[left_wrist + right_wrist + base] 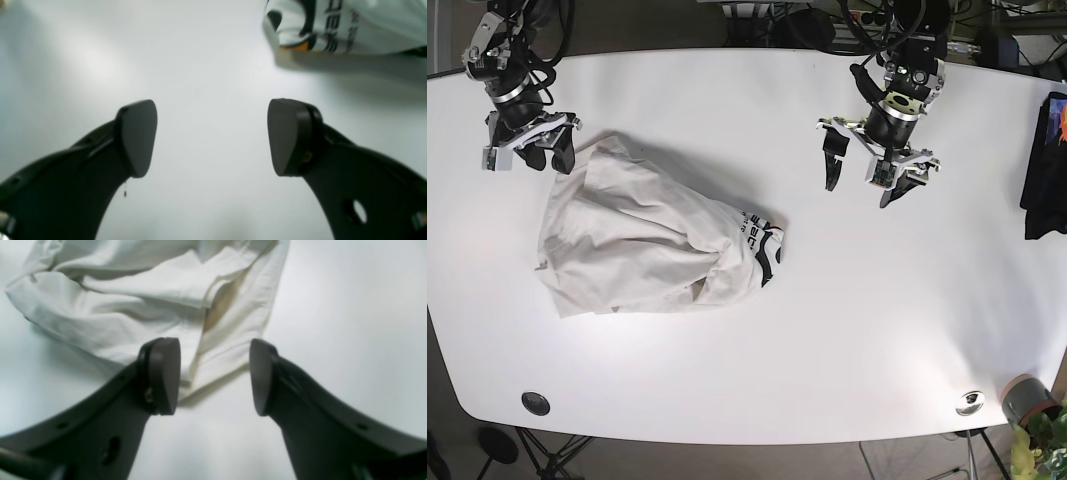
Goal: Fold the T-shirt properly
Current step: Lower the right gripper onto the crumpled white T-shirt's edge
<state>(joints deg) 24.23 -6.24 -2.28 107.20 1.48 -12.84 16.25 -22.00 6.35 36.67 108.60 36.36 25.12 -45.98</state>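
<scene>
- White matte table, rounded corners, smooth.
- T-shirt lies crumpled on base view's left half; soft white cotton w/ deep folds, black print at its right end.
- Right gripper: jaws apart, empty, over shirt's edge; wrist cam shows hem stitching & a yellowish tint in a fold, not visible from base.
- Left gripper: jaws wide apart, empty, over bare table, well apart from shirt; its cam catches print w/ an orange spot.
- Only base view shows dark cloth at table's right edge.

Overhead base view; two close wrist views
</scene>
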